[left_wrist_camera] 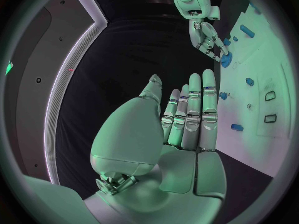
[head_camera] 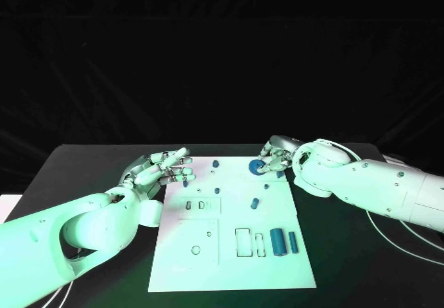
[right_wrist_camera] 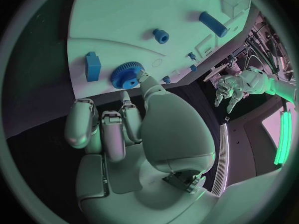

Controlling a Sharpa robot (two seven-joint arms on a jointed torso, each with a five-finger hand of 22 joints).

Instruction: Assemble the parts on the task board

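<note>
Right robot hand (head_camera: 276,156) touched gear (head_camera: 256,167), grip unclear; left robot hand (head_camera: 167,168) open, empty; should've seated gear squarely on board (head_camera: 231,256).

The task board (head_camera: 231,256) is a white rectangular plate lying flat in the middle of the black counter (head_camera: 83,160), its long sides running from the near edge toward the far edge. Dark-outlined recesses mark its near half and its left side. A blue gear (head_camera: 256,167) with a toothed rim and a centre hole lies flat at the board's far right corner, with a small blue block (right_wrist_camera: 92,66) just beside it. Small blue pegs (head_camera: 217,163) stand apart across the far half, and a short blue cylinder (head_camera: 255,203) lies near the middle. Two longer blue bars (head_camera: 278,241) lie side by side at the near right.
</note>
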